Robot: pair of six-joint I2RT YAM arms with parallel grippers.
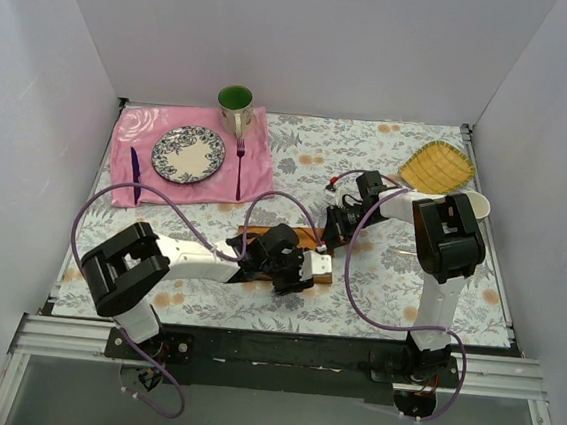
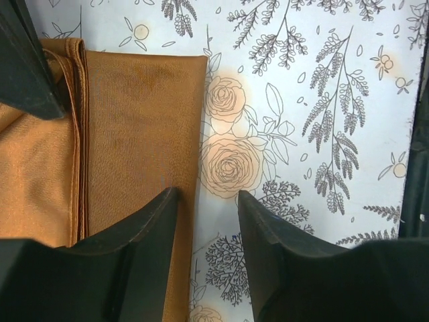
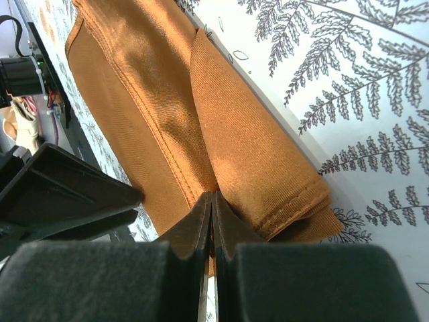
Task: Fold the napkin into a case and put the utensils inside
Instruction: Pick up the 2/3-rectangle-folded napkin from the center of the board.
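**Napkin of rust-orange satin (image 2: 134,147) part-folded, cutlery not yet in**

One napkin lies as a layered strip under two pincers on the floral tabletop (image 1: 398,274). The right pincer (image 3: 212,196) is pinched on a fold. The left pincer (image 2: 206,194), jaws parted and empty, straddles its edge. Two slim utensils, a purple knife (image 1: 135,173) and a magenta fork (image 1: 239,163), wait on a pink cloth (image 1: 257,175) well beyond the left pincer.

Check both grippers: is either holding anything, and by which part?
Right gripper pinches the napkin at a folded edge near its end; left gripper is open, holding nothing.
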